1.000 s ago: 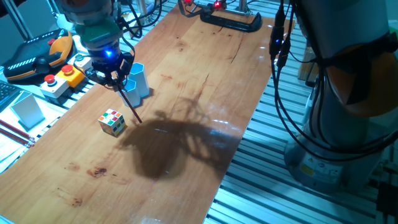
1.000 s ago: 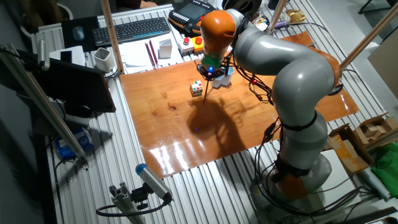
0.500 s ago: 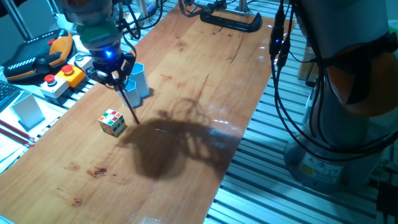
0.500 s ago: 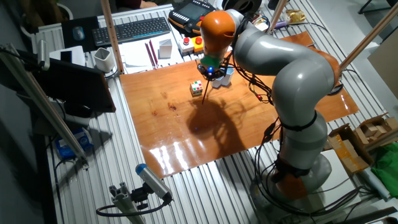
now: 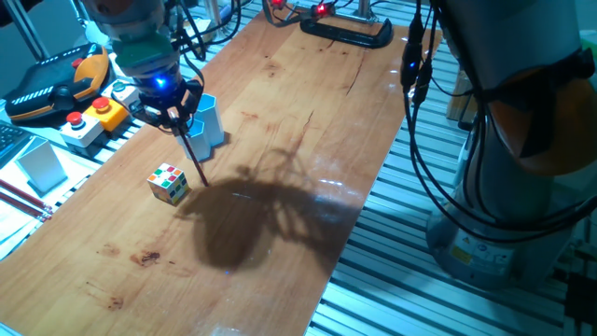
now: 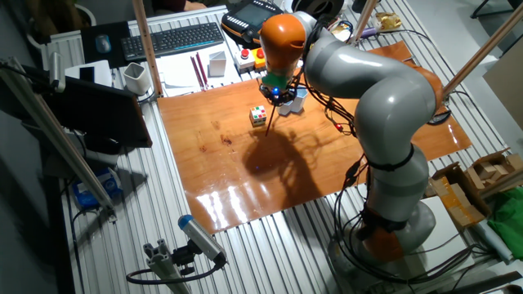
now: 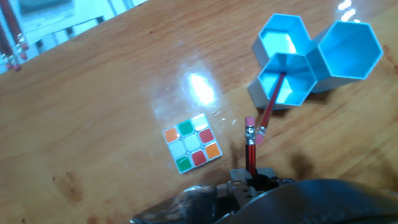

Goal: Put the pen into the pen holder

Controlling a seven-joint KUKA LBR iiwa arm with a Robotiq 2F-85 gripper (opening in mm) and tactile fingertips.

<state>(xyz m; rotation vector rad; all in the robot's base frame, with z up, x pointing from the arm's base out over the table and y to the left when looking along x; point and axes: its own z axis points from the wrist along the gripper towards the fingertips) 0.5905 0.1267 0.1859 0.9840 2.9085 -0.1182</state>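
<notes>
My gripper (image 5: 173,118) is shut on the pen (image 5: 194,155), a thin red stick that hangs slanted down toward the table beside the cups. In the hand view the pen (image 7: 250,149) points away from the gripper (image 7: 251,180), with its pale end just short of the cups. A thin red streak runs on from that end across the nearest cup's opening; I cannot tell what it is. The light-blue hexagonal cups stand clustered upright. The pen holder (image 7: 348,43) is at the right of the cluster, and it also shows in both fixed views (image 5: 209,119). The gripper (image 6: 276,95) hovers next to the cups.
A colour cube (image 5: 168,183) lies on the wooden table (image 5: 308,121) left of the pen, and also shows in the hand view (image 7: 191,142). A button box (image 5: 93,117) and a pendant sit past the table's left edge. A black clamp (image 5: 345,31) is at the far end.
The gripper with the pen has edged very slightly; nothing else has moved.
</notes>
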